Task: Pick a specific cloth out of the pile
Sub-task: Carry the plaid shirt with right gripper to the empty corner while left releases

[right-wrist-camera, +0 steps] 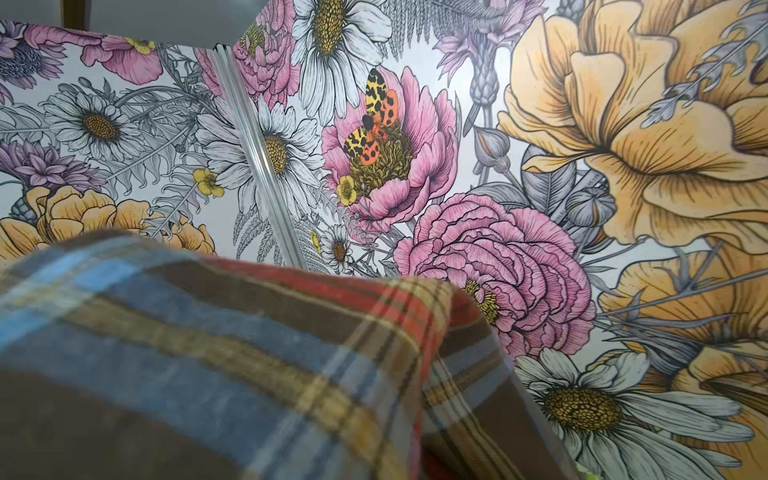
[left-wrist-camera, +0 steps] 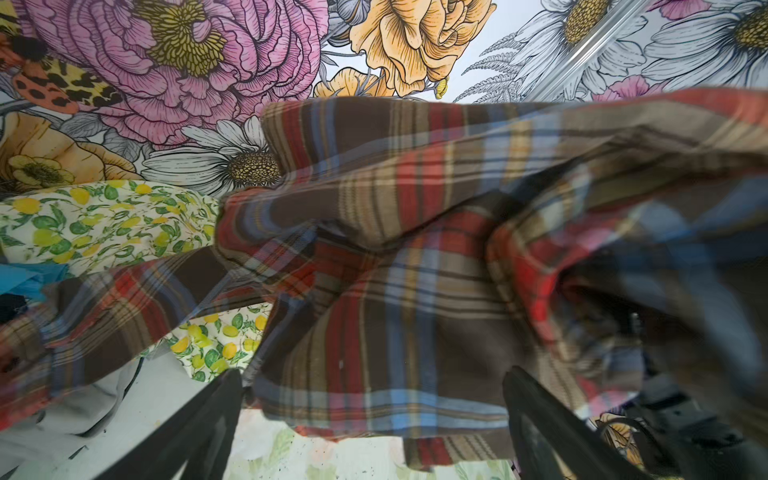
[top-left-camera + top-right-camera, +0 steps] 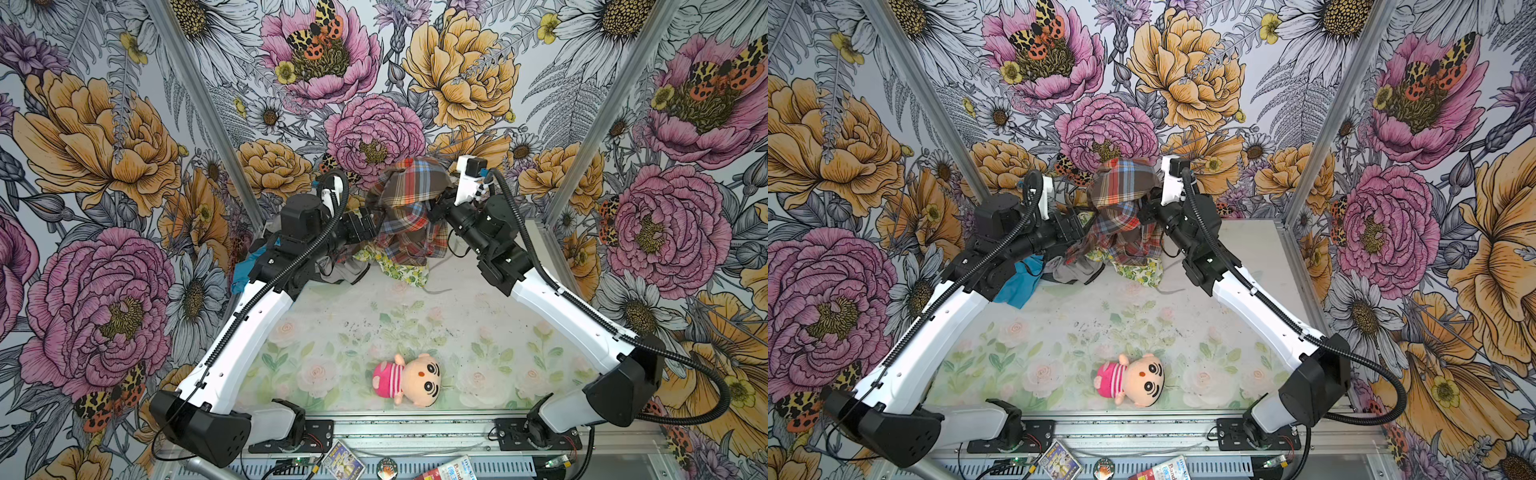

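Observation:
The plaid cloth (image 3: 409,195) (image 3: 1121,195) hangs raised above the pile (image 3: 374,262) (image 3: 1100,266) at the back of the table. It drapes over my right gripper (image 3: 436,205) (image 3: 1148,208), whose fingers are hidden under the fabric. In the right wrist view the cloth (image 1: 208,353) fills the lower half. My left gripper (image 3: 370,224) (image 3: 1077,226) (image 2: 370,432) is at the cloth's left side and open. Its dark fingers (image 2: 199,424) stand wide apart, and a lower edge of the cloth (image 2: 374,316) hangs loose between them.
The pile holds a lemon-print piece (image 3: 401,268) (image 2: 104,224), a grey piece (image 3: 345,270) and a turquoise piece (image 3: 1021,282). A plush doll (image 3: 409,378) (image 3: 1133,380) lies near the front of the floral table (image 3: 478,332). Flowered walls close in the back and sides.

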You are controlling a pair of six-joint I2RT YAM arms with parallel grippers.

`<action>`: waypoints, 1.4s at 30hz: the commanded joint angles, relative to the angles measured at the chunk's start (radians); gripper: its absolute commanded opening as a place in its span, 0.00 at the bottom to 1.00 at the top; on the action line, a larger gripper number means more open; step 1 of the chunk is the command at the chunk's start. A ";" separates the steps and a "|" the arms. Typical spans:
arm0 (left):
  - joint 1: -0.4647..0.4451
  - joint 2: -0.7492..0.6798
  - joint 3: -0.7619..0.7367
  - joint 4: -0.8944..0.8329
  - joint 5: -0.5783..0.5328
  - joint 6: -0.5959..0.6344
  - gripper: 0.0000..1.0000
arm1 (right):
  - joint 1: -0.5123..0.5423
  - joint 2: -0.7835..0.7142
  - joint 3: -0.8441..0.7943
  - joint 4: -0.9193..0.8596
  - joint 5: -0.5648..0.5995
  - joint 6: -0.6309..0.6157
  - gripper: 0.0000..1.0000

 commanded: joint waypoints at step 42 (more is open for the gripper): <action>-0.071 0.232 0.008 -0.063 -0.007 0.176 0.99 | -0.527 -0.371 -0.202 -0.339 0.187 0.043 0.00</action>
